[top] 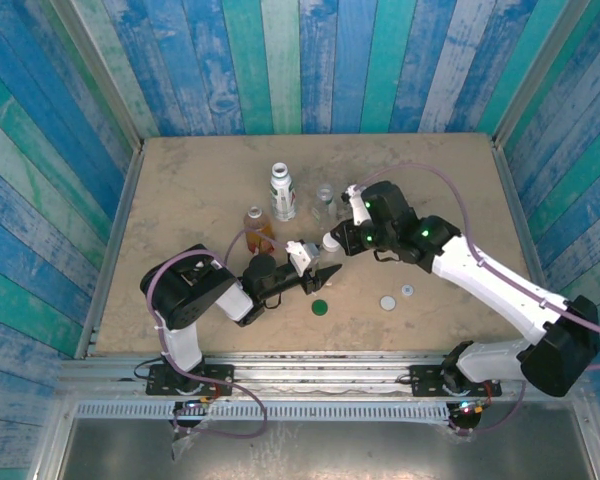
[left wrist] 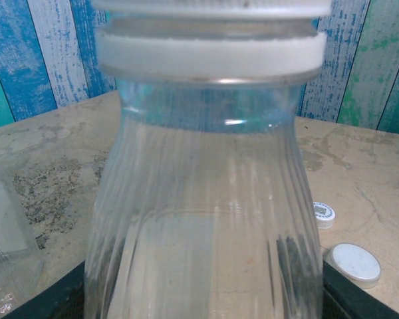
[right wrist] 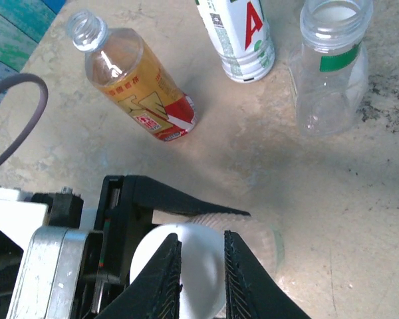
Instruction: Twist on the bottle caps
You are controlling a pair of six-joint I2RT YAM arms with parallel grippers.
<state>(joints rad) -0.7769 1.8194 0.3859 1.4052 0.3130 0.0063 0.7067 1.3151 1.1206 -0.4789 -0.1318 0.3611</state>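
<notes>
By my reading the first cap is only now being fitted. The left gripper [top: 312, 265] has its jaws clamped on a ridged clear bottle [left wrist: 199, 199] at the centre of the overhead frame, and the right gripper [right wrist: 201, 242] pinches a white cap [right wrist: 153, 262] in narrow jaws at that bottle's neck. I cannot tell how far it is threaded. The amber bottle [right wrist: 136, 83] and the green-banded clear bottle [right wrist: 332, 66] stand open, and the white-labelled bottle [top: 282, 192] looks open too. A green cap [top: 320, 307], a plain pale cap [top: 388, 302] and a marked pale cap [top: 408, 291] lie loose on the desk [top: 180, 200], lower centre

Clear ribbed bottle [left wrist: 206, 212] — loose caps [left wrist: 354, 264] nearby
</notes>
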